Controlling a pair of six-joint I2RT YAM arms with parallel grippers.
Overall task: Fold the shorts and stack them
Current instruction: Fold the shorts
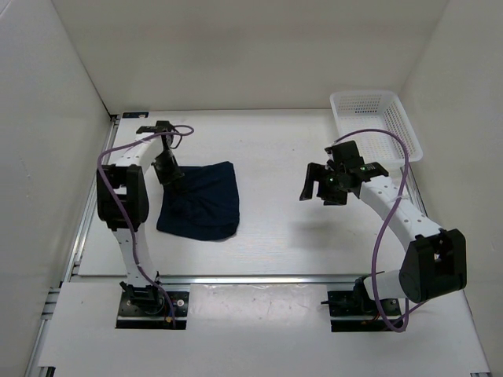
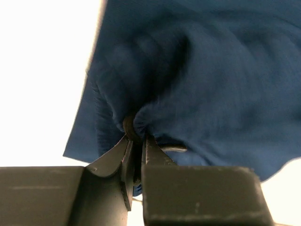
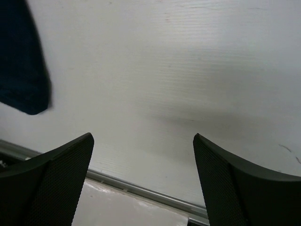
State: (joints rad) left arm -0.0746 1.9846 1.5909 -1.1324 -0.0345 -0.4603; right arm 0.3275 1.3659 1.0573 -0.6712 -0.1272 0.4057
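The dark navy shorts [image 1: 200, 203] lie in a folded heap on the left half of the table. My left gripper [image 1: 170, 179] is at their far left corner, shut on a pinch of the cloth. In the left wrist view the shorts [image 2: 211, 80] bunch up where the fingertips [image 2: 149, 147] meet, and a bit of drawstring shows there. My right gripper [image 1: 314, 186] hovers open over bare table, well to the right of the shorts. The right wrist view shows nothing between its fingers [image 3: 61, 174], with only a corner of the shorts [image 3: 21, 70] at the left edge.
A white mesh basket [image 1: 376, 122] stands at the back right corner. White walls enclose the table on three sides. A metal rail [image 1: 236, 277] runs along the near edge of the table, also seen as the rail [image 3: 141, 190] in the right wrist view.
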